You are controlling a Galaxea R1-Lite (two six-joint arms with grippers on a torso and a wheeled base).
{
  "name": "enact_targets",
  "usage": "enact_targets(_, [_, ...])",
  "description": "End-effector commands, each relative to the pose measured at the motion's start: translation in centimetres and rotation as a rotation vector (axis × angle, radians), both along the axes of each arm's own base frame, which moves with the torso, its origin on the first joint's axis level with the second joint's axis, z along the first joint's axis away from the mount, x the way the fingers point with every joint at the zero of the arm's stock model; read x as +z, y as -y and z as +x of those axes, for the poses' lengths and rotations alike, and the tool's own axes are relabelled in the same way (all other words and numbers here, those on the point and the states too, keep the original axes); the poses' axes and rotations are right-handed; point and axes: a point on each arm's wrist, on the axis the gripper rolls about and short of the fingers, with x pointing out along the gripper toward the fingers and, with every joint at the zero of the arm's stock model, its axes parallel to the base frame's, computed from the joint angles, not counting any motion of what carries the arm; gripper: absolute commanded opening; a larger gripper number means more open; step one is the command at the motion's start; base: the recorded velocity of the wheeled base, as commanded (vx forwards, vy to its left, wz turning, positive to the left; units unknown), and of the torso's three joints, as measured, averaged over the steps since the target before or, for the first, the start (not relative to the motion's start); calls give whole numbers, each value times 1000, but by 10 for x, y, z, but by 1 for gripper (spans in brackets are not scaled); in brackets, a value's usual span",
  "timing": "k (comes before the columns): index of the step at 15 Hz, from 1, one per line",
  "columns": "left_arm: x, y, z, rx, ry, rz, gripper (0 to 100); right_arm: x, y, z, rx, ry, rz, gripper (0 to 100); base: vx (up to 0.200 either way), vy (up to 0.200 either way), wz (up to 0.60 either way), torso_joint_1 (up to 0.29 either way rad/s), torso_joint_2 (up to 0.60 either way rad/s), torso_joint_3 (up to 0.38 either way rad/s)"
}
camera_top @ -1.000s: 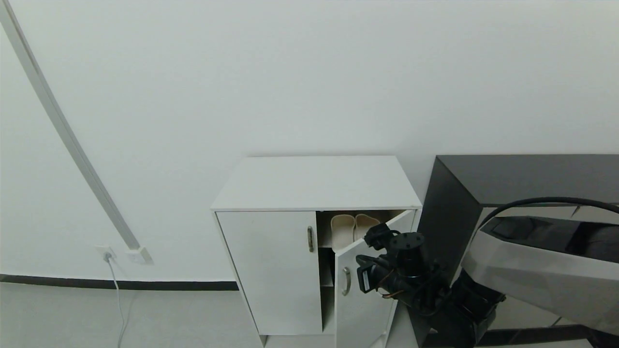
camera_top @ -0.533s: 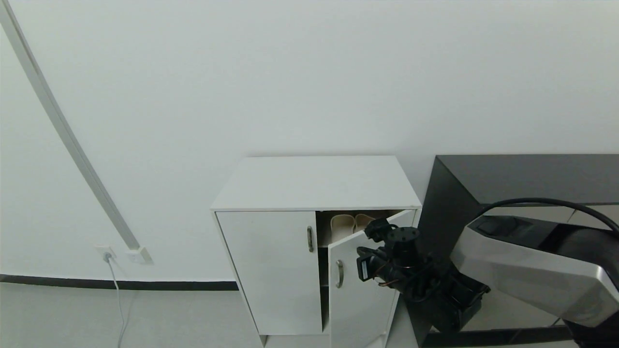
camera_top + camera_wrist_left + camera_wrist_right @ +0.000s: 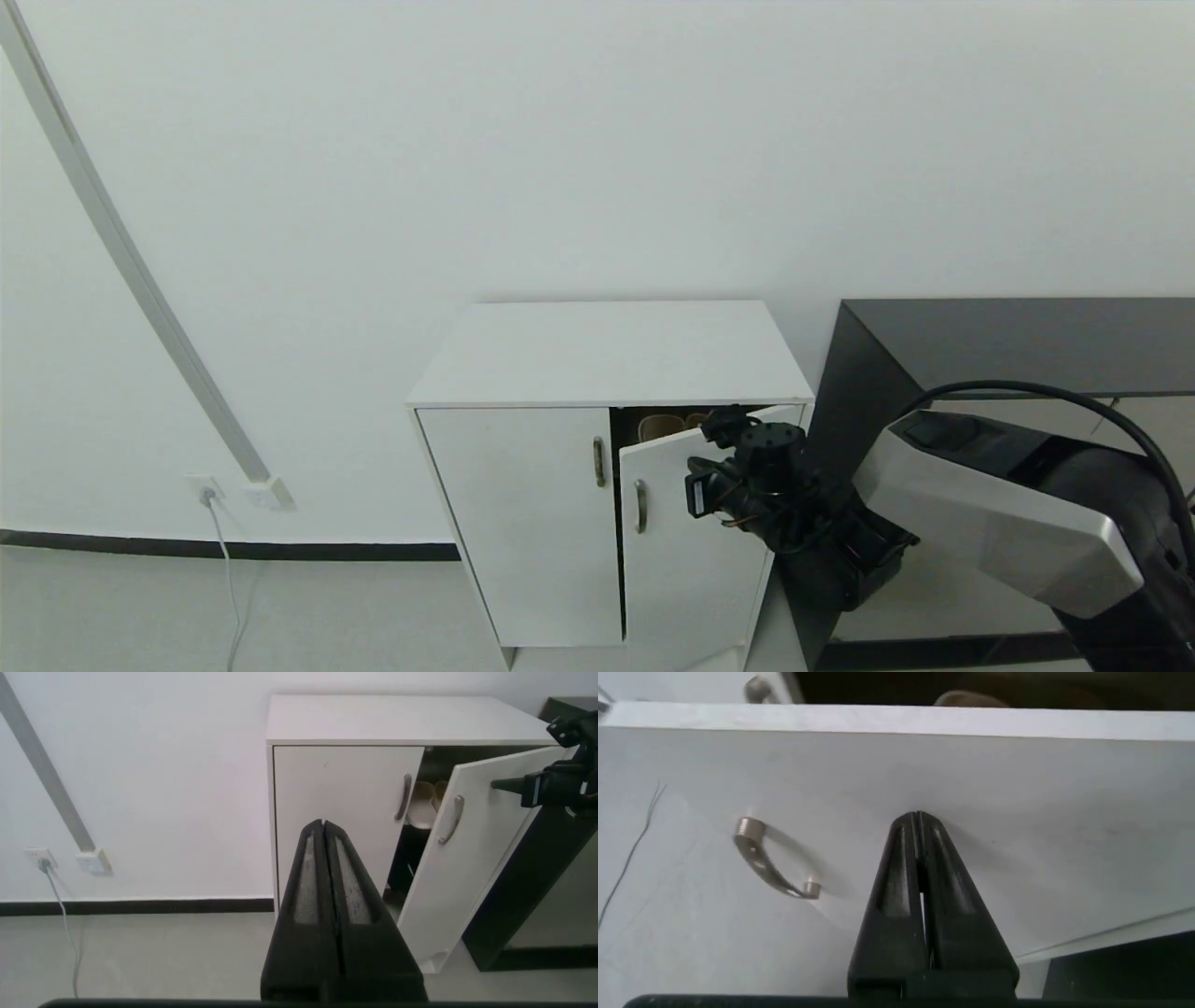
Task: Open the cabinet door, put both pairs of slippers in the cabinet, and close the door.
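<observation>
Head view: step in hand is the last one, closing the door. The cabinet [image 3: 607, 350] stands against the wall. Its left door [image 3: 523, 523] is shut and its right door [image 3: 686, 551] is ajar, with a narrow gap at the latch edge. The right gripper [image 3: 721, 431] sits against the outer face of the right door near its top edge. One pair of slippers [image 3: 658, 427] shows on the upper shelf through the gap; can't tell where the second pair is.

Left wrist view: the left gripper [image 3: 322, 826] has its fingers pressed together, holds nothing, and is well apart from the cabinet [image 3: 392, 719]. The right door [image 3: 467, 868] is angled out, and its handle [image 3: 451, 819] is free.

Right wrist view: the right gripper [image 3: 918, 819] is closed flat, with nothing between its fingers. Its tips are on or just off the right door [image 3: 1018, 793], beside the handle [image 3: 771, 859] rather than gripping it. A slipper toe [image 3: 971, 698] is visible over the door's top edge.

Next move, my read: keep pushing along the door's arc until it seats flush with the left door, then back off. Contact is a bare push, so the tips could slide on the panel.

Versus 1.0 s ago: the right door has swung most of the way shut, the right arm has followed it in, and much less of the slippers shows.
</observation>
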Motion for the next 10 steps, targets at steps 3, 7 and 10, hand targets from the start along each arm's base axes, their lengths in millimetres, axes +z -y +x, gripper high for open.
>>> enact_targets(3, [0,0,0,1,-1,-1,0,-5,-1,17,-21,5,2,0,0,0,0,0,0,0])
enact_targets(7, [0,0,0,0,-1,-1,0,-2,-1,28,-33,10,3,0,0,0,0,0,0,0])
enact_targets(10, [0,0,0,0,-1,-1,0,-4,-3,34,-37,14,2,0,0,0,0,0,0,0])
